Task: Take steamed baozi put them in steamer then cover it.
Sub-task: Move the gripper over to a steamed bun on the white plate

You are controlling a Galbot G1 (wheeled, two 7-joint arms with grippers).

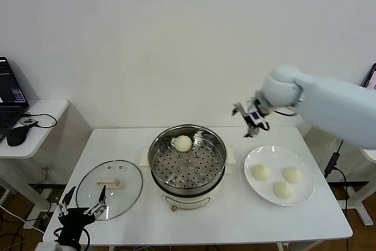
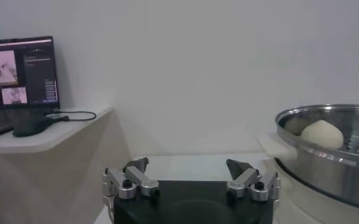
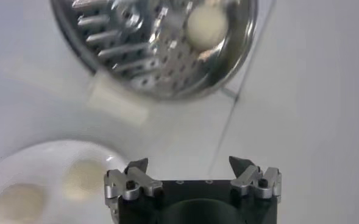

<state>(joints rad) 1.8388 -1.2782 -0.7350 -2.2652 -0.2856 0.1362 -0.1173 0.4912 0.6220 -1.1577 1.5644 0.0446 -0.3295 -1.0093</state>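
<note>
One baozi [image 1: 183, 143] sits at the steamer's [image 1: 218, 146] far rim in the head view, three more wait on the plate [image 1: 252, 189], and the right gripper [image 1: 251, 116] hangs empty and spread between pot and plate, probably headed for another. Cover [image 1: 109, 188] lies flat beside the pot, handy for later. Left wrist view: left gripper [image 2: 190, 178] parked above the table, fingers apart, table edge nearby. Right wrist view: open table between steamer and plate, plenty of room.
</note>
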